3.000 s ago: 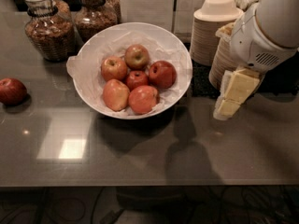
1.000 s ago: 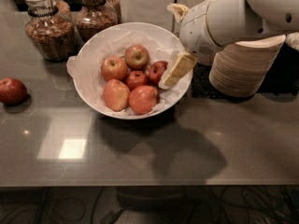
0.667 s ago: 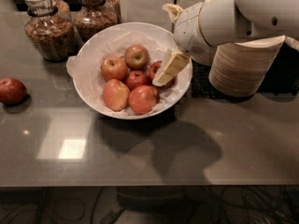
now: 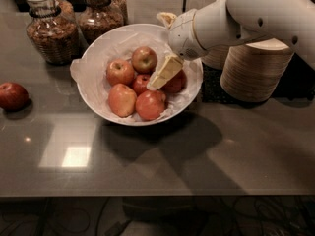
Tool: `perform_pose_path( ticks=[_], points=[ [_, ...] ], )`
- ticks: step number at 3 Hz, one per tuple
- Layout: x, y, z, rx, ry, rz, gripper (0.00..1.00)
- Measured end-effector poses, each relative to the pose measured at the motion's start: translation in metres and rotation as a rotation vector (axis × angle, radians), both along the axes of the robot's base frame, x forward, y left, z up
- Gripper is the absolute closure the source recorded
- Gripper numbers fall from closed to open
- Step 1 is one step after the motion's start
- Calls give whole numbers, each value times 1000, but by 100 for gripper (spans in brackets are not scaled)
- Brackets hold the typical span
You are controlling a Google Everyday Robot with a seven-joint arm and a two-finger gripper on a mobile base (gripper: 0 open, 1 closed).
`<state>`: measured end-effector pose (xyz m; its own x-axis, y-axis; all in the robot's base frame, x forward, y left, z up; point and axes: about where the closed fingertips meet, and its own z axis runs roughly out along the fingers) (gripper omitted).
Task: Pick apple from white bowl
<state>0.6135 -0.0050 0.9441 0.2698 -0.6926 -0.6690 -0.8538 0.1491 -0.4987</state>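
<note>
The white bowl point(image 4: 93, 90), wide, shallow and lined with crinkled white paper, stands at the middle back of the dark table. It holds several red-yellow apples; the nearest ones are at the front point(image 4: 150, 104) and front left point(image 4: 122, 100). My gripper point(image 4: 165, 73) reaches in from the right on a white arm point(image 4: 231, 18). Its cream tip hangs over the right half of the bowl, above the apples. It partly hides a dark red apple point(image 4: 174, 82) at the bowl's right side.
A lone red apple point(image 4: 12, 96) lies on the table at the far left. Two glass jars point(image 4: 51, 33) with brown contents stand behind the bowl on the left. A stack of beige paper bowls point(image 4: 256, 70) stands to the right, under the arm.
My gripper has swung left from beside the stacked paper bowls to over the white bowl, and it now sits lower and further in above the apples. The apples have not moved.
</note>
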Motion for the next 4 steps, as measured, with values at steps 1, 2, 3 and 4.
perform_pose_path(
  ticks=[1, 2, 3, 4],
  points=[
    [4, 15, -10, 11, 42, 40, 0],
    [4, 20, -19, -3, 73, 57, 0],
    [5, 20, -19, -10, 90, 58, 0],
    [6, 21, -19, -12, 93, 53, 0]
  ],
)
